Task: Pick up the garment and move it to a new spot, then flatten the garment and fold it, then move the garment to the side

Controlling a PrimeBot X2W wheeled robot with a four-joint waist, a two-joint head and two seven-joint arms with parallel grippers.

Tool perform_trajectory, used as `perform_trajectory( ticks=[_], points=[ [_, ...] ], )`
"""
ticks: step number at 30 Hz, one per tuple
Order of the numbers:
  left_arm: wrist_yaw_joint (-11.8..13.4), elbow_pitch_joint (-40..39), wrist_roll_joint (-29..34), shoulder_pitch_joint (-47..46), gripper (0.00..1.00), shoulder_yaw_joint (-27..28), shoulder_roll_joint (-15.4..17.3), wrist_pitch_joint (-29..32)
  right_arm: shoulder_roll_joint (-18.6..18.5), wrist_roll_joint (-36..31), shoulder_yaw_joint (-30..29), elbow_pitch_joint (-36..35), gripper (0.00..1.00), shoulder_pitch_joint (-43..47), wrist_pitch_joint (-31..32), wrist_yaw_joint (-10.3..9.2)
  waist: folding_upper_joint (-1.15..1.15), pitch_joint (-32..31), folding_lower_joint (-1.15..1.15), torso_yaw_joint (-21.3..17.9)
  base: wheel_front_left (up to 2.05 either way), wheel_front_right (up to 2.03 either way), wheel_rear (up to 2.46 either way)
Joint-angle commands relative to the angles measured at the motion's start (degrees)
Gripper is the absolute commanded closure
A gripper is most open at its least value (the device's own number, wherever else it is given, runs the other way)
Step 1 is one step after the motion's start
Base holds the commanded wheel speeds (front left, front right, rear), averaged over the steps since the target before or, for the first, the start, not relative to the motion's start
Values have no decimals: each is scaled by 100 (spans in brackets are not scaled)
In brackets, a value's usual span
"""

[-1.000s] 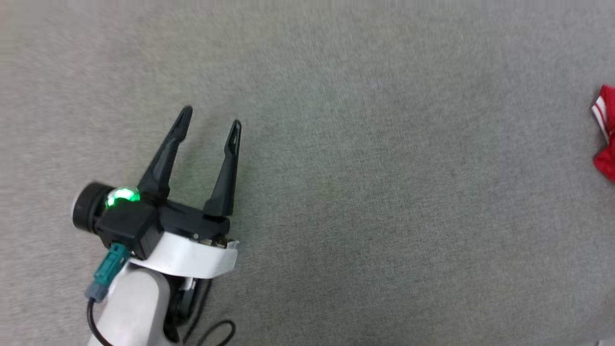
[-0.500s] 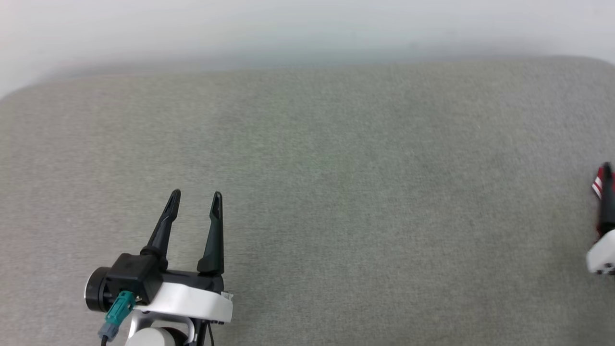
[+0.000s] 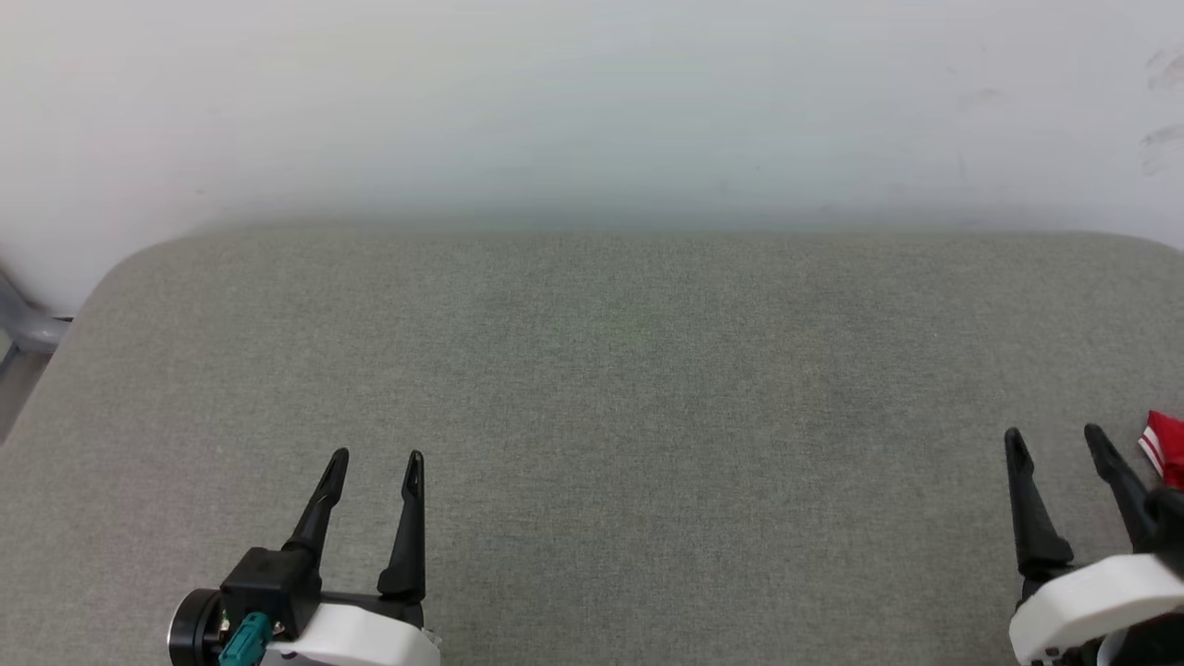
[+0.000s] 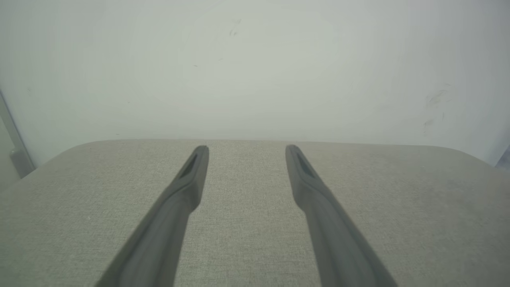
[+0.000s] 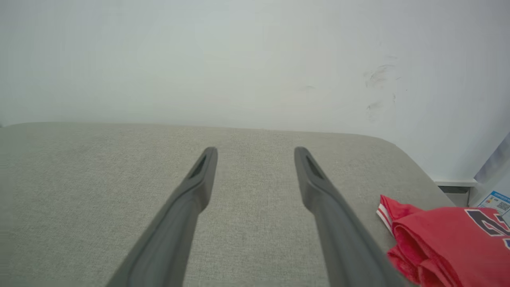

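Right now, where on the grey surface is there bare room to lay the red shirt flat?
The whole middle of the grey surface is bare, from the left gripper across to the right gripper and back to the white wall. The right edge is crowded: the garment lies bunched there.

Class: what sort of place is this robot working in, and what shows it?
Probably an indoor lab or test room: a wide grey fabric-covered surface against a plain, scuffed white wall, with a red garment bunched near its right end.
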Motion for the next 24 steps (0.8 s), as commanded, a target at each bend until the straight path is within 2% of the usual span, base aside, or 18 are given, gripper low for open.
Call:
perform_trajectory(
  ticks=[1,11,24],
  points=[
    [25,9,-16,56,0,11,16,-11,45,41,28,-146,0,176,16,-5,0,-90,1,-5,0,0,0],
    [107,103,-23,271,0,-7,50,-7,228,43,281,-1059,0,870,350,-5,0,-278,1,-116,0,0,0],
    [110,267,-58,165,0,-39,47,-9,242,131,360,-1179,0,888,446,-5,0,-298,1,-100,0,0,0]
  ],
)
